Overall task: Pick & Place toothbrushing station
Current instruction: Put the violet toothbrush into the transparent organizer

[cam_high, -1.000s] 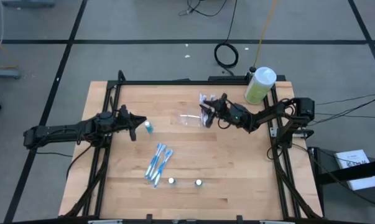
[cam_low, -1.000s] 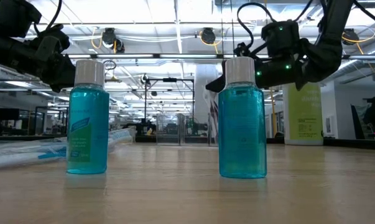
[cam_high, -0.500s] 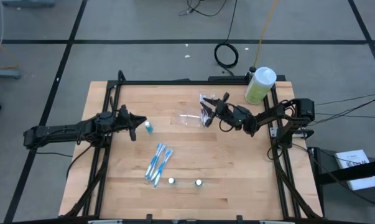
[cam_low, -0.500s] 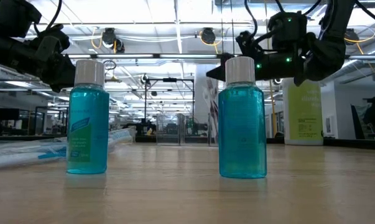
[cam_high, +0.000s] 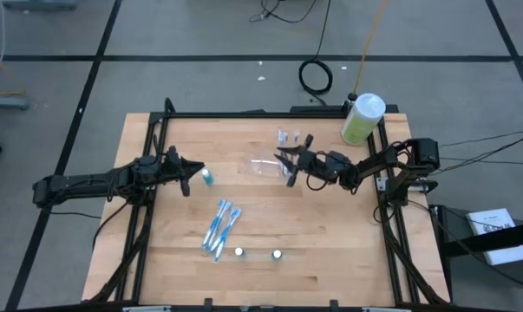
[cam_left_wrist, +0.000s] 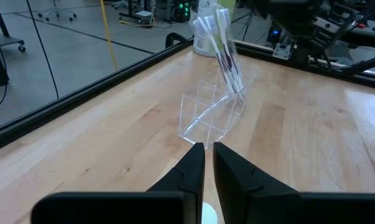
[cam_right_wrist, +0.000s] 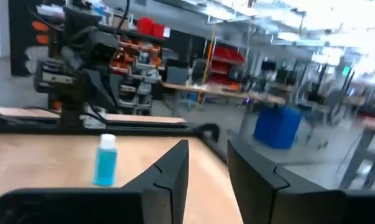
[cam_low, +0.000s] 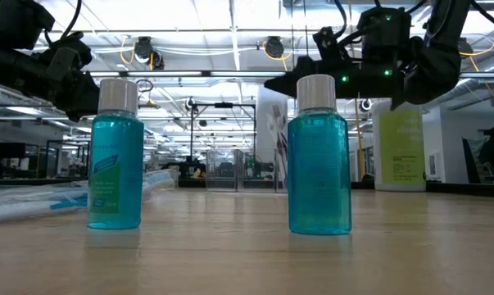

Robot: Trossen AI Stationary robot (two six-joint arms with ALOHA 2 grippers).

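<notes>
Two tools hang above the tabletop (cam_high: 330, 251): right tool (cam_high: 289, 164) empty, fingers apart, beside the clear tray (cam_high: 263, 166); left tool (cam_high: 192, 173) nearly closed, holding nothing.

We note a wooden table (cam_high: 330, 251). On it lie the clear tray (cam_high: 263, 166), blue toothbrushes (cam_high: 219, 228), three small blue bottles (cam_high: 207, 178) and a green bottle (cam_high: 362, 120).

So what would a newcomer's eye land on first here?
Probably the two blue bottles standing at the table's near edge, filling the low view. Next, the clear tray at mid-table with toothbrushes propped in it, the right pincer raised just beside it. The big green bottle stands at the far right corner.
</notes>
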